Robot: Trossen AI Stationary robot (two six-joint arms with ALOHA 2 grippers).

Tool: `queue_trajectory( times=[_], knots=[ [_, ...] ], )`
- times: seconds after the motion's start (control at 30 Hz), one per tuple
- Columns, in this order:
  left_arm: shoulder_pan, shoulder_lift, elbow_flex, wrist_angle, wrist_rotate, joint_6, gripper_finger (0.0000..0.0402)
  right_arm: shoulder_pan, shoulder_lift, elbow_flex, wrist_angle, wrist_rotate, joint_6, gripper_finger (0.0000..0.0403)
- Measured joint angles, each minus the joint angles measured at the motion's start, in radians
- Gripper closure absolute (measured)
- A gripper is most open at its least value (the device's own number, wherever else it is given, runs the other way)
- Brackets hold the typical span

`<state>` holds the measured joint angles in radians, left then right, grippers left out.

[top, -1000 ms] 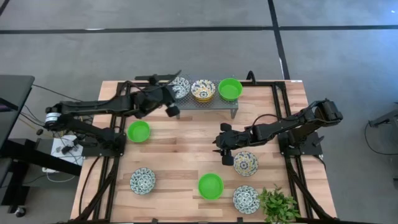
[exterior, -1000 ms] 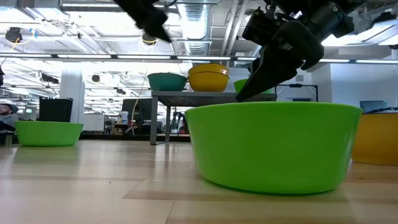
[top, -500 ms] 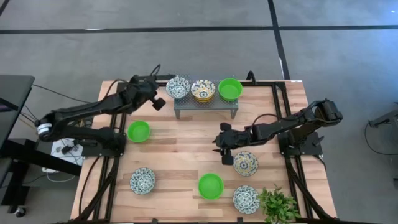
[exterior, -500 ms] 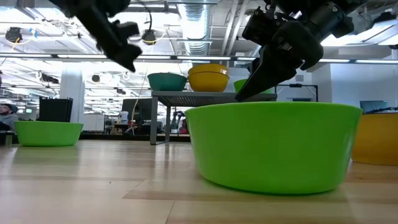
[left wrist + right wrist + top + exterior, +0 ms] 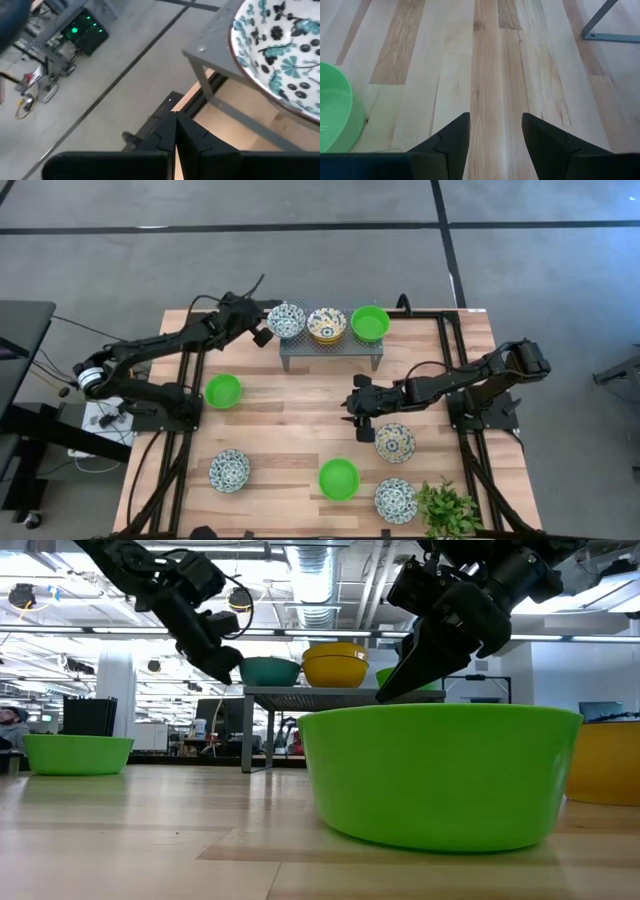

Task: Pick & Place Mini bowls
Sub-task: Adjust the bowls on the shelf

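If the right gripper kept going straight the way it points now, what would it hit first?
Probably the bare wooden table: the open right gripper tilts down at empty boards, with a green bowl off to one side. Depth is uncertain.

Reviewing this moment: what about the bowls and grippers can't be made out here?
- Low view: the near green bowl fills the foreground, hiding the table behind it; a yellow bowl is cut off by the edge.
- Left wrist view: the blue-and-white bowl on the rack is cropped.
- High view: bowl patterns too small to read.
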<state>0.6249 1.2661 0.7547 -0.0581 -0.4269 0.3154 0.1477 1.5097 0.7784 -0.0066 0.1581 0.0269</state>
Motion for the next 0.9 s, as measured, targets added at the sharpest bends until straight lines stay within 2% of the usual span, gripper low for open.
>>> queue_trajectory(
  times=[0.17, 0.33, 0.53, 0.8, 0.9],
  knots=[
    [-0.001, 0.006, 0.000, 0.017, 0.084, 0.046, 0.0396, 0.000, 0.000, 0.000, 0.000, 0.000, 0.000, 0.0228],
    [-0.001, 0.003, 0.000, 0.021, 0.106, 0.047, 0.0395, 0.003, 0.000, 0.000, 0.000, 0.000, 0.000, 0.0229],
    [-0.002, 0.003, 0.000, 0.022, 0.191, 0.047, 0.0395, 0.002, 0.000, 0.000, 0.000, 0.000, 0.000, 0.0227],
    [-0.023, 0.003, 0.000, 0.023, 0.189, 0.053, 0.0396, 0.002, 0.000, 0.000, 0.000, 0.001, 0.000, 0.0230],
    [-0.037, 0.003, 0.000, 0.023, 0.187, 0.055, 0.0394, 0.000, 0.000, 0.000, 0.022, 0.034, -0.013, 0.0229]
  ],
)
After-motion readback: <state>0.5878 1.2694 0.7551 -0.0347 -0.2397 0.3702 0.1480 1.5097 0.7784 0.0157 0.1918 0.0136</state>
